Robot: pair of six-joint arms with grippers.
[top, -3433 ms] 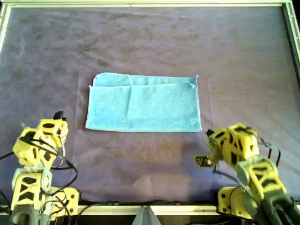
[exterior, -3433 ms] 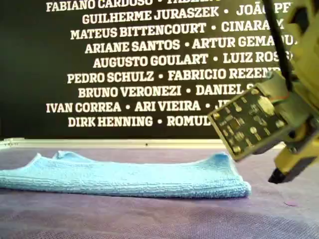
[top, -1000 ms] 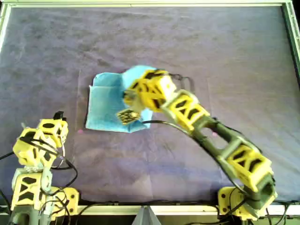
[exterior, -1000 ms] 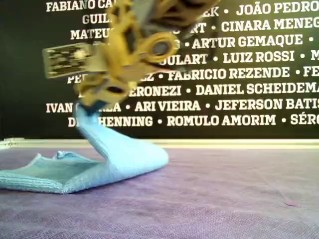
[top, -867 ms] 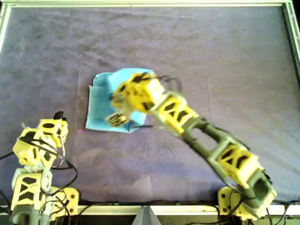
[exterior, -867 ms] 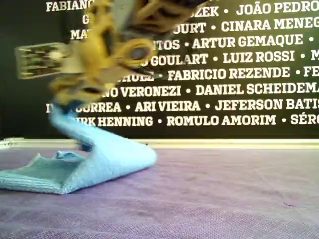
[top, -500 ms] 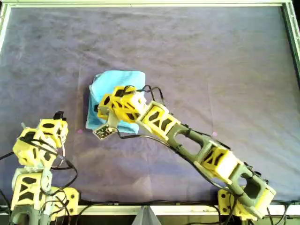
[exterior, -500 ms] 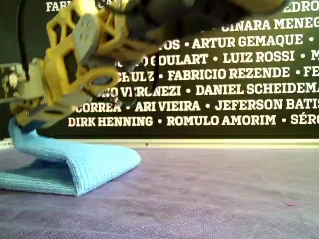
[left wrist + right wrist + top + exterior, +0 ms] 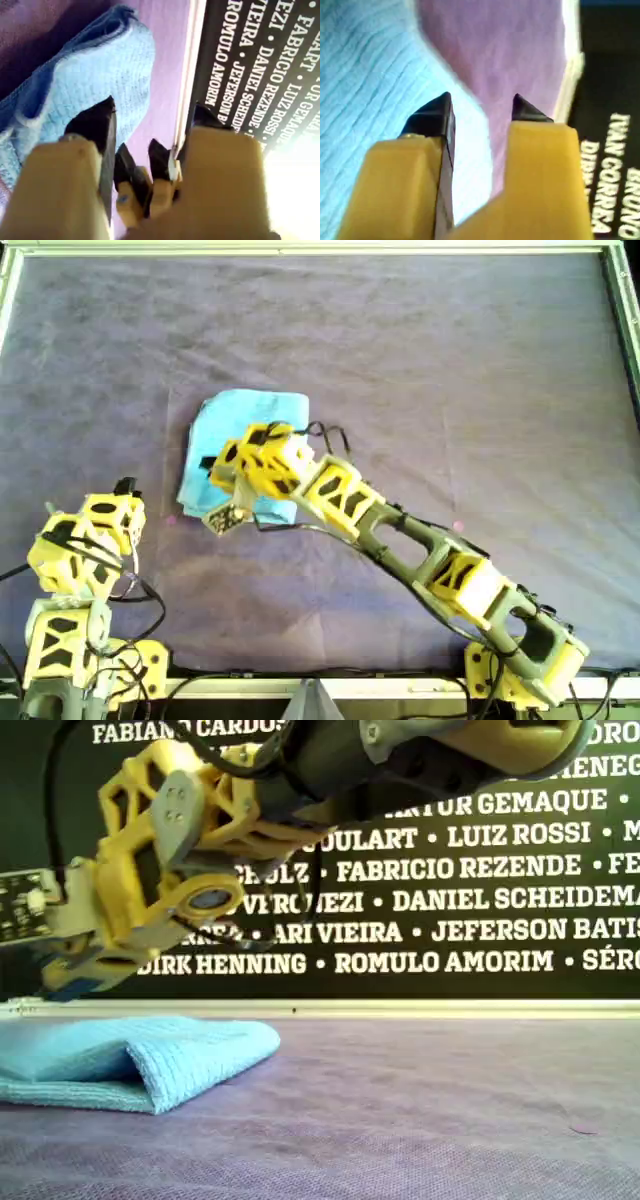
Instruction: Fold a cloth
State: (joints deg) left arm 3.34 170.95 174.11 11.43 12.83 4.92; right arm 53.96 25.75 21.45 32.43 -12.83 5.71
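Note:
The light blue cloth (image 9: pixel 255 412) lies folded into a small thick stack on the purple covering, left of centre in the overhead view. Its rounded fold (image 9: pixel 215 1045) faces the exterior view's right. My right arm reaches across from the overhead view's lower right. Its right gripper (image 9: pixel 212 480) hovers just above the cloth's (image 9: pixel 365 65) left edge, open (image 9: pixel 480 107), with nothing between its fingers. My left gripper (image 9: pixel 122 487) stays back at the overhead view's lower left, open (image 9: pixel 150 117) and empty, looking toward the cloth (image 9: pixel 95 85).
The wrinkled purple table covering (image 9: pixel 450 390) spreads over the whole table inside a pale frame (image 9: pixel 300 248). A black wall with white names (image 9: pixel 450 870) stands behind the far edge. A small pink speck (image 9: pixel 457 527) lies beside the right arm.
My right gripper carried the cloth's right end over to the left, laid it on the other half and let go. The raised flap now lies flat. The left arm has not moved.

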